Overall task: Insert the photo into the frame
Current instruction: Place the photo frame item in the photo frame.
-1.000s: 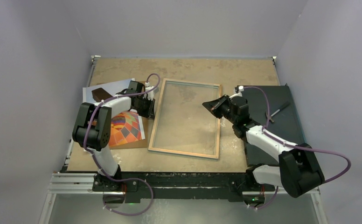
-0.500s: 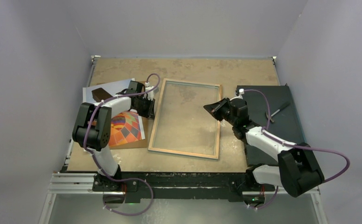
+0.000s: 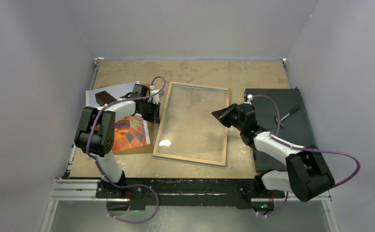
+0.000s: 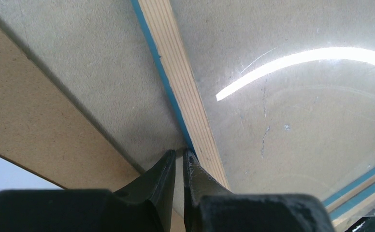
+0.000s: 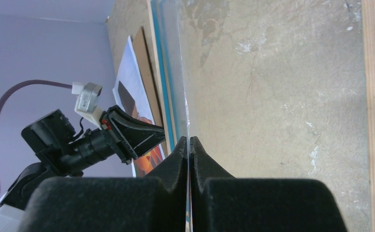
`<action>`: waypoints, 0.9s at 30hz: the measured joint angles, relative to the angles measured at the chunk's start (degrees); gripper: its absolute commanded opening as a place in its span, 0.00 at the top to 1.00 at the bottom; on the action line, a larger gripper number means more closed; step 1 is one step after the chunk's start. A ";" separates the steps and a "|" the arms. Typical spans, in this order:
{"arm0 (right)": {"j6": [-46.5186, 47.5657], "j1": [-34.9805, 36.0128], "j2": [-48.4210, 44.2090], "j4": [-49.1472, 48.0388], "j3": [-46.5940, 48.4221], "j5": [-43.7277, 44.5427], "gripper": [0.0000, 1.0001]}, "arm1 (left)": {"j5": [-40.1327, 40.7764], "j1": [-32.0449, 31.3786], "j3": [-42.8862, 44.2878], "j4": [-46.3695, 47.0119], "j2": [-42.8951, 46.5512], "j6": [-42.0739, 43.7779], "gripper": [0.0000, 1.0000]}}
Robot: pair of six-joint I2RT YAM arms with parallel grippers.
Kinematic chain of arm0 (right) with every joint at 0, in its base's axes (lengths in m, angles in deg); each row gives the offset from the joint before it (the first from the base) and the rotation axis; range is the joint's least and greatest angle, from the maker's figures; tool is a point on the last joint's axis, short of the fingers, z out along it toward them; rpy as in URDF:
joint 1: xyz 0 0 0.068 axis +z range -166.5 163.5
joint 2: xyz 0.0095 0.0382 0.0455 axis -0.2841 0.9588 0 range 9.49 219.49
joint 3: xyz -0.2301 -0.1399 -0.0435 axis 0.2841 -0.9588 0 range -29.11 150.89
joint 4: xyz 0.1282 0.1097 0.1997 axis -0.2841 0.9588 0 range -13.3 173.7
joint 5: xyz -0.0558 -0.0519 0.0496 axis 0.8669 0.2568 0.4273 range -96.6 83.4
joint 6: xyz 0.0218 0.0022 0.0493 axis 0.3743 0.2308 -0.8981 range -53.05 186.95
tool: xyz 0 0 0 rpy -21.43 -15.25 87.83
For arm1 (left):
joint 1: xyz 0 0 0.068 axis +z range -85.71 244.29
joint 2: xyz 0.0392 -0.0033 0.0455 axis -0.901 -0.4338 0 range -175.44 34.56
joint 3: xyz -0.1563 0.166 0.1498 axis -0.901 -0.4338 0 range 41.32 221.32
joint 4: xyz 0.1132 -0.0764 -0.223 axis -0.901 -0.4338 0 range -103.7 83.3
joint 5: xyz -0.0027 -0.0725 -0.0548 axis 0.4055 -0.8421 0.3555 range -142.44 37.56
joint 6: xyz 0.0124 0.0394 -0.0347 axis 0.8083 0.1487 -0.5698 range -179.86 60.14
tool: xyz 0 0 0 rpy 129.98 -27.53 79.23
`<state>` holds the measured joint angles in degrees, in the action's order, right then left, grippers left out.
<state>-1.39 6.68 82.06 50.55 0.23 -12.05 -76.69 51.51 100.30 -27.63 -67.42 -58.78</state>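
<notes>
Worn brown tabletop (image 3: 190, 72), pale lilac walls (image 3: 195, 29) on 3 sides. At ctr: frame (image 3: 191, 123), wood-coloured back rim up, table visible thru the glass, long sides running near-to-far w/ a slight skew. Bright glare spot on glass nr its near-left corner. Flat or tipped: can't tell from above.

L of frame: photo (image 3: 131, 133), balloon side up, on brown backing board (image 3: 138, 150), partly hidden under L arm. Just beside frame's L rim, not in it. Further back: rest of same photo, pale sky w/ balloon's dark basket.

At frame's L rim, far half: left gripper (image 3: 155, 110). Wrist view: fingers (image 4: 164, 169) nearly together, only a thin slit between, tips right at rim's blue outer edge. Pinching anything or not: can't tell.

At frame's R rim, about opposite: right gripper (image 3: 220, 114). Wrist view: fingers (image 5: 176, 154) pressed tight together, no gap. Thin pale line running up from the tips, poss. an edge of the glass, unsure. Nothing clearly held.

R side: black mat (image 3: 282, 140), hammer lying on it, well apart from frame.
</notes>
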 measured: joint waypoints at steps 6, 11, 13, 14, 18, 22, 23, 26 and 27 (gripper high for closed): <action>-0.24 0.00 1.55 0.13 -0.26 0.42 1.00 | 0.04 0.02 -0.04 0.11 0.00 -0.87 0.90; -0.37 0.00 1.62 0.20 -0.39 0.57 1.00 | 0.09 0.04 -0.48 0.48 0.31 -1.27 0.90; -0.61 0.00 1.57 0.42 -0.44 0.81 1.00 | 0.11 0.07 -0.61 0.57 0.39 -1.42 0.91; -0.70 0.00 1.57 0.61 -0.46 1.01 1.00 | 0.15 0.07 -0.63 0.57 0.42 -1.44 0.91; -0.94 0.00 1.27 1.22 -0.46 1.49 1.00 | 0.17 0.07 -0.68 0.61 0.46 -1.46 0.91; -1.11 0.00 1.18 1.62 -0.50 1.49 1.00 | 0.17 0.07 -0.76 0.66 0.52 -1.46 0.91; -1.14 0.00 1.18 1.73 -0.50 1.49 1.00 | 0.17 0.07 -0.76 0.66 0.52 -1.46 0.91; -1.16 0.00 1.18 1.97 -0.50 1.57 1.00 | 0.17 0.07 -0.76 0.66 0.52 -1.49 0.91; -1.18 0.00 1.18 2.03 -0.50 1.62 1.00 | 0.17 0.07 -0.76 0.66 0.52 -1.46 0.91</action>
<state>-2.57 6.68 83.24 52.58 -0.27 -10.44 -76.52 51.58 99.53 -26.97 -66.89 -60.25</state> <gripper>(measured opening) 0.005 0.092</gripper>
